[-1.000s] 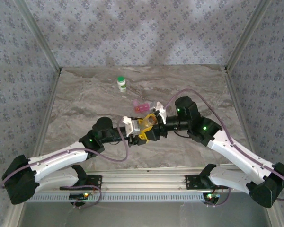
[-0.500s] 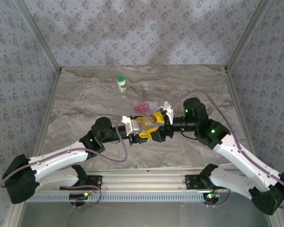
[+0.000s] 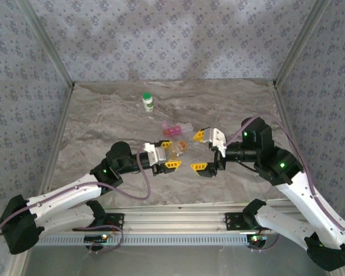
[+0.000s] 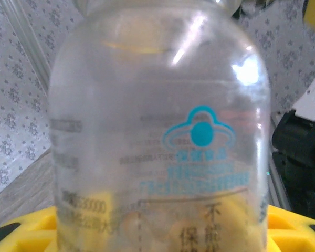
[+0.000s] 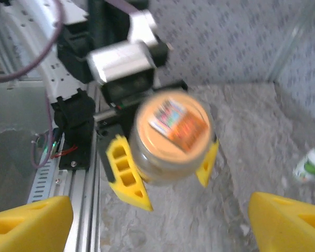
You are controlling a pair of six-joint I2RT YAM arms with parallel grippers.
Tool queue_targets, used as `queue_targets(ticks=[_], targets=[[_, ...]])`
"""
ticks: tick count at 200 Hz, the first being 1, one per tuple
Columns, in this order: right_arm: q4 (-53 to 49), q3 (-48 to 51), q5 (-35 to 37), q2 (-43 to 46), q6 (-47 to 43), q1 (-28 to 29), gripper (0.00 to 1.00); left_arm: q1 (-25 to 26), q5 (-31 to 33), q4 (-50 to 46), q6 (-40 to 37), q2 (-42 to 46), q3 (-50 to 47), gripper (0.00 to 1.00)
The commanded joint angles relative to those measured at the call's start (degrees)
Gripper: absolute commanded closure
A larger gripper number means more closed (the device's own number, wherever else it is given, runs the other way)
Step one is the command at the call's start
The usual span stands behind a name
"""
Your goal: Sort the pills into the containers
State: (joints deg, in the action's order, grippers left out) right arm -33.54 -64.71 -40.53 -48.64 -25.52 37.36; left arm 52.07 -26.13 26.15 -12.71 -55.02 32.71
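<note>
My left gripper [image 3: 170, 154] is shut on a small clear vial [image 3: 179, 148] with an orange cap, held above the table's middle. In the left wrist view the vial [image 4: 157, 105] is very close, with a blue logo and yellow pills [image 4: 228, 210] at its bottom. The right wrist view faces the vial's cap [image 5: 171, 125] between the left gripper's yellow fingers [image 5: 125, 173]. My right gripper [image 3: 200, 152] stands open just right of the vial, apart from it, and its own fingers [image 5: 26, 223] are spread wide. The pink-and-clear pill case [image 3: 174, 130] lies behind. The white bottle with green cap [image 3: 148, 102] stands farther back.
Patterned walls with metal posts close the table [image 3: 103, 132] on three sides. An aluminium rail [image 3: 172, 221] with the arm bases runs along the near edge. The white bottle [image 5: 312, 164] is at the right edge of the right wrist view.
My right gripper has opened, let go of the vial's cap end and drawn back to the right. The left arm has hardly moved, still holding the vial.
</note>
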Motion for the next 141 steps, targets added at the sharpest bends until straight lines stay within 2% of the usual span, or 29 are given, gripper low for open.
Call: queue_targets(ticks=[1, 21, 38, 74, 141], targets=[[-5.57, -3.13, -6.57, -1.6, -16.64, -0.24, 0.18, -0.31, -2.55, -4.74, -3.81, 1.6, -0.63, 1.0], [-10.53, -9.22, -8.26, -6.04, -20.97, -0.18, 0.3, -0.26, -5.75, -6.77, -5.4, 2.89, -1.08, 1.0], [-14.27, -12.59, -8.35, -9.7, -24.1, 0.11, 0.35, -0.28, -6.64, -7.75, -6.29, 3.66, -1.24, 1.0], [-14.72, -14.22, -6.86, -13.41, -26.31, 1.56, 0.35, -0.31, -8.08, -8.87, -6.87, 3.42, -1.24, 1.0], [-17.87, -15.1, -10.73, -16.59, -28.8, 3.53, 0.39, -0.31, -7.57, -8.75, -6.71, 3.17, -0.85, 1.0]])
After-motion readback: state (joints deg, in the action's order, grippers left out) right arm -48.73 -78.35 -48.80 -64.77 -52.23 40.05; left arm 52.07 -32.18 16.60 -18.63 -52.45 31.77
